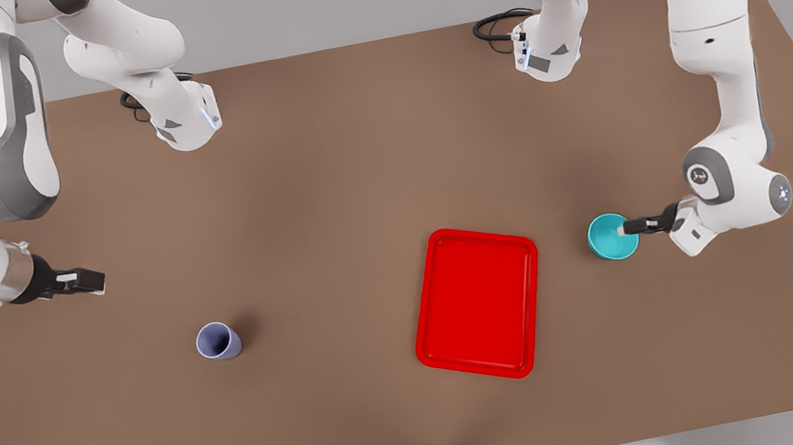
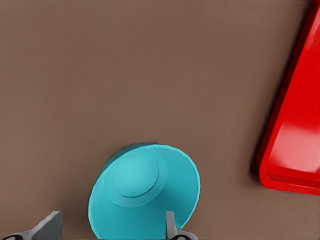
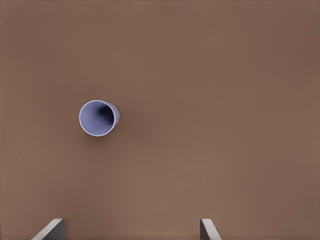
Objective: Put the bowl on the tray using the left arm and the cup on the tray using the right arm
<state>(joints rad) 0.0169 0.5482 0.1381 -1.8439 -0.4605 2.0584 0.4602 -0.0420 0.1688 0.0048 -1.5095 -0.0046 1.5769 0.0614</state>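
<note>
Two Franka grippers work over one brown table [image 1: 326, 186]. The left gripper [image 1: 627, 226], at the front view's right, is at the teal bowl [image 1: 612, 236], which stands upright on the table. In the left wrist view the left gripper [image 2: 112, 227] has its fingers spread, one finger [image 2: 171, 225] over the bowl's inner wall and the other finger [image 2: 47, 225] outside the bowl [image 2: 145, 192], so that the rim passes between them; the jaws are parted and not yet pressed on the rim. Just beyond the bowl, toward the front view's left, lies the red tray [image 1: 478, 303], flat on the table, slightly turned, its low raised rim running all around; the bowl is near the tray but apart from it. The same tray [image 2: 295, 145] appears at the edge of the left wrist view with a strip of bare table between it and the bowl.

The right gripper [image 1: 82, 281], at the front view's left, hangs above the table and holds nothing. In the right wrist view the right gripper [image 3: 131, 230] shows two fingertips set wide apart, with bare table between them. The lavender cup [image 3: 99, 118] stands upright, mouth up, well clear of those fingertips. In the front view the cup [image 1: 217, 341] sits on the table, well apart from the tray and from the right gripper.
</note>
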